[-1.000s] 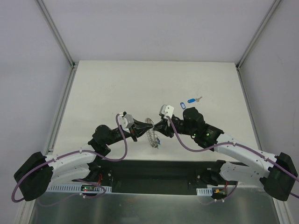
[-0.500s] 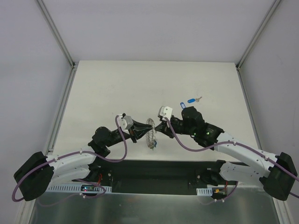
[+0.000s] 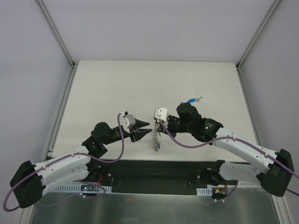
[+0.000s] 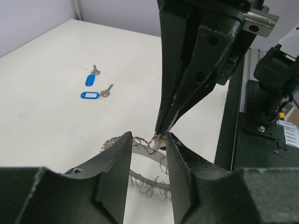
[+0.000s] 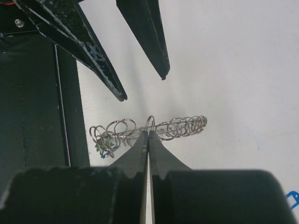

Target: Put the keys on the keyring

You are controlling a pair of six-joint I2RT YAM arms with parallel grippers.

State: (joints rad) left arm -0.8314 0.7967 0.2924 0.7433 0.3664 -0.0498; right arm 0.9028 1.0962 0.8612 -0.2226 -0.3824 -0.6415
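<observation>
- Between the tips of the right tool [image 5: 148, 140], one small wire ring on the rim of the keyring [image 5: 182, 126] is pinched. The jaws are fully together, and the loop hangs edge-on under them. Its lower edge hangs clear of the surface [image 4: 42, 116].
- Just beside that pinch, the left tool [image 4: 148, 137] stands partly open with both fingers just short of the loop, holding nothing.
- Well beyond the left tool, two keys [image 4: 91, 95] with blue tags lie flat, not yet picked up.
- Risk: the whole loop hangs from a single thin wire ring. A quick move of the right arm could make it swivel or slip out of the pinch.
- Risk: the left tool's fingers sit very close to the loop, so a careless retreat could snag a wire ring and tug it free.
- Risk: the keys are tiny and lie flat, so a tool coming down on one may scrape the surface or push it away.
- Compared with a second ago, the hold has changed sides. The left tool was clamped on the loop and the right tool was slightly open. Now the right tool grips, the left has let go, and the loop sits a little nearer the right arm.
</observation>
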